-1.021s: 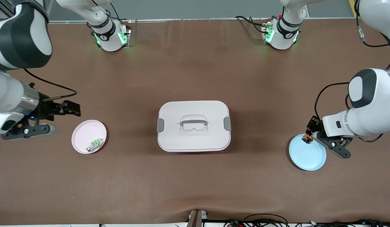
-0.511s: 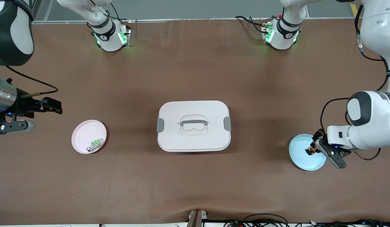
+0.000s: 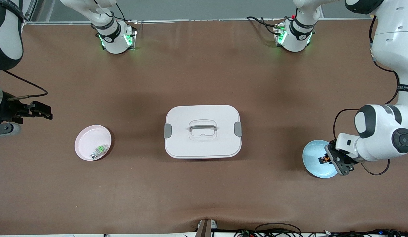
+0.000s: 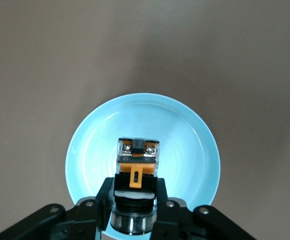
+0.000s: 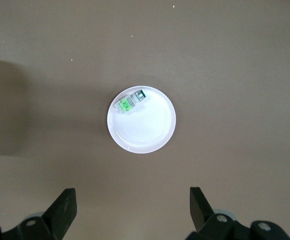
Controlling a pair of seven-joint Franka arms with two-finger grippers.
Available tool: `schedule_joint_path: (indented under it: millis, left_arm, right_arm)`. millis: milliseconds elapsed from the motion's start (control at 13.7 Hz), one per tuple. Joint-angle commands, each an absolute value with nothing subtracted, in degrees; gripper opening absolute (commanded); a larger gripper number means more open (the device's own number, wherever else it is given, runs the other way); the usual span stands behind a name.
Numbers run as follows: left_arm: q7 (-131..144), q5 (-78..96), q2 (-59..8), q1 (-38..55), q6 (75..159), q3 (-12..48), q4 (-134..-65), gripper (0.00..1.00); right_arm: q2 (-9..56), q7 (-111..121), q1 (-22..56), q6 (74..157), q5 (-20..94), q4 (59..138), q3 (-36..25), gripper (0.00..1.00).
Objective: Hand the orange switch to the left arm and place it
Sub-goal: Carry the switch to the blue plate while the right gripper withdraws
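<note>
Brown table (image 3: 204,191) lies bare around the box (image 3: 202,131); left pincer (image 3: 323,160) grips orange switch (image 4: 137,167) over blue plate (image 3: 314,164); right pincer (image 5: 132,207) gapes.

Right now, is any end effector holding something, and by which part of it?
The left end effector holds the orange switch by its black collar near the silvery end, above the blue plate. The right end effector is open and holds nothing.

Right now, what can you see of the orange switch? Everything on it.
The orange switch is a small blocky part: a clear top block with two silvery screws, an orange plastic middle with a tab, a black collar, and a silvery round end toward the left tool. That tool's fingers are shut on its black collar, holding it over the pale blue plate at the left arm's end of the table. It does not touch the plate.
</note>
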State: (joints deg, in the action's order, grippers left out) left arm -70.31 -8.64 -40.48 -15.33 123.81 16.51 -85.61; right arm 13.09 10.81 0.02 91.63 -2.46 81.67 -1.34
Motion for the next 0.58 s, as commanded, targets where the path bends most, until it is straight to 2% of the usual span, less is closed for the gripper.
schedule_joint_path:
  millis: [0, 511]
  left_arm:
    - [-75.3, -9.6, -41.0, -16.5, 125.9, 17.1, -86.7, 0.0]
    - [-85.6, -9.4, -42.1, -19.4, 128.8, 17.1, -89.6, 0.0]
  right_arm:
    - [8.6, 11.2, -1.9, 93.0, -3.2, 87.0, -0.3, 1.0]
    - [6.5, 5.8, -2.8, 92.7, -1.0, 90.1, -0.2, 1.0]
